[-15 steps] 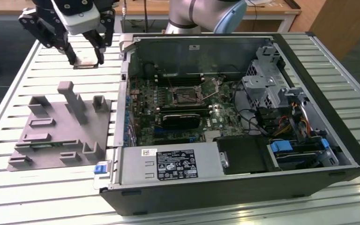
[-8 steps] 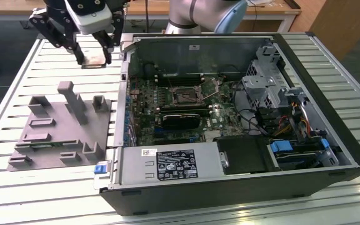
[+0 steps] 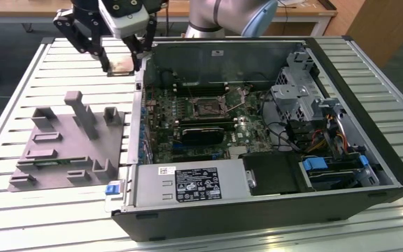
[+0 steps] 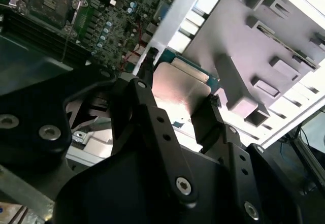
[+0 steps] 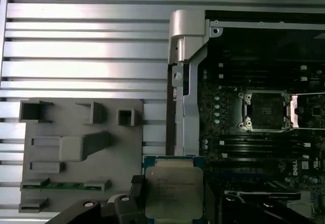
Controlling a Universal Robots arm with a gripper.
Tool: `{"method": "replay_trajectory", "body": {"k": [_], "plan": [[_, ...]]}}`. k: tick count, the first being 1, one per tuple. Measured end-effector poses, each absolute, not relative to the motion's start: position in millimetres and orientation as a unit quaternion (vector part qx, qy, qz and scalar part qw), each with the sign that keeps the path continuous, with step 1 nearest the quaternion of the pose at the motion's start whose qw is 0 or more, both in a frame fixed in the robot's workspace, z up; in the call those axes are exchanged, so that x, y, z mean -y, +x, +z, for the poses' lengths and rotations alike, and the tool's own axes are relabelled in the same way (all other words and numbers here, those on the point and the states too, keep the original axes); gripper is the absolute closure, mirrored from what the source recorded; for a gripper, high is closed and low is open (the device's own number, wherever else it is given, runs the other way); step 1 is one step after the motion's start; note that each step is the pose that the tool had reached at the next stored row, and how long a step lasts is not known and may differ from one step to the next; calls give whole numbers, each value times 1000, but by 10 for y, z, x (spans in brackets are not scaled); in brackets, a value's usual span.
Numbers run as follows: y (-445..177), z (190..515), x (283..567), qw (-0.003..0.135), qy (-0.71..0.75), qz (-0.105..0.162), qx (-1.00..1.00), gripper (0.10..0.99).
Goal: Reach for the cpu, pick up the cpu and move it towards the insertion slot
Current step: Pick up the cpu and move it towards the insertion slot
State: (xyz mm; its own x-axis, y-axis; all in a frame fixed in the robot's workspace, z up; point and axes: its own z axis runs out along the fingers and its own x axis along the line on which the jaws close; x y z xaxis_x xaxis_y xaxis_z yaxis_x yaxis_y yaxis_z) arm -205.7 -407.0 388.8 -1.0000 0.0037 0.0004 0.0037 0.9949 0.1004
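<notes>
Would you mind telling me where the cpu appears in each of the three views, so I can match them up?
Exterior view: the cpu is between the fingers, above the slatted table beside the open computer case.
Second wrist view: cpu, silvery plate between the dark fingers.
First wrist view: cpu, held at the case's edge.
Shared landmark: the grey fixture plate.

Bright overhead glare, blurred closeups

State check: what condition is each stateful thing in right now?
gripper: shut on the cpu
cpu: held between the fingers, above the table beside the computer case
insertion slot: open, empty, lever raised
computer case: lying flat, side panel off
</notes>
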Motion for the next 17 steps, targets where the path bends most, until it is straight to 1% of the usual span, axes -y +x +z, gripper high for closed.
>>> {"method": "replay_trajectory", "body": {"k": [17], "plan": [[-1345, 3861, 4070, 0, -2, -54, 999, 541]]}}
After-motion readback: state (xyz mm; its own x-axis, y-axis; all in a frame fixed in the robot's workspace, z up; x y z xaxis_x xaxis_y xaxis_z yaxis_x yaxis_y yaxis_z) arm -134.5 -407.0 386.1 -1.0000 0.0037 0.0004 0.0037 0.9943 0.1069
